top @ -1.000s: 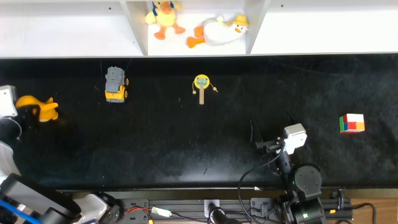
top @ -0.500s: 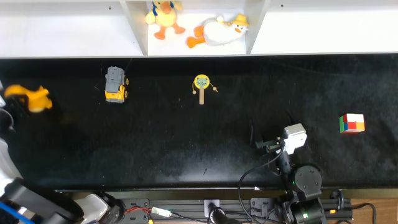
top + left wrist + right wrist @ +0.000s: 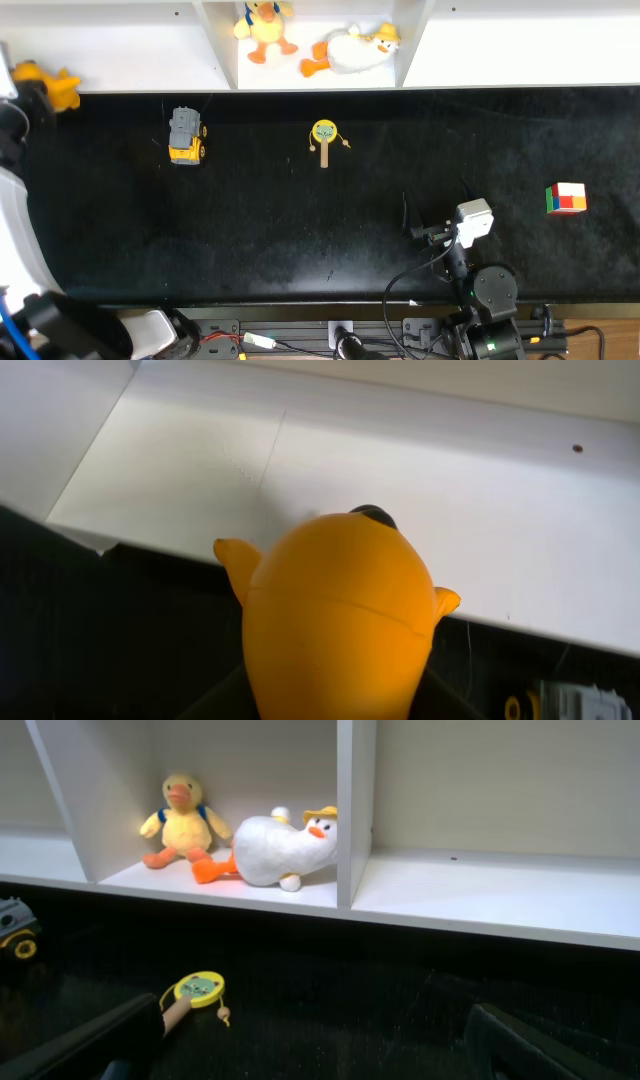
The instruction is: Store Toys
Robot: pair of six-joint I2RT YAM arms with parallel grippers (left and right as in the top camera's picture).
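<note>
- Presently the orange toy (image 3: 340,620) is held clear of the bench (image 3: 300,230) at its far left corner, just in front of the lip of the shelf's left compartment (image 3: 120,50).
- The left gripper (image 3: 30,95) is clamped on the toy, with a dark finger visible on either side of its body in the left wrist view.
- Judged step: carrying the toy to the shelf, with placement not yet made. The next move calls for taking it over the lip and onto the compartment floor, then letting go.
- The middle compartment holds a yellow duck plush (image 3: 265,25) and a white duck plush (image 3: 350,50), which lie slightly apart.
- Toys on the bench awaiting storage:
  - a toy truck (image 3: 186,135) near the far edge, left of centre;
  - a rattle drum (image 3: 324,135) near the far edge, at centre;
  - a colour cube (image 3: 566,198) towards the right edge.
- The right gripper (image 3: 310,1055) sits raised near the front edge, right of centre, with its jaws spread wide and holding nothing.
</note>
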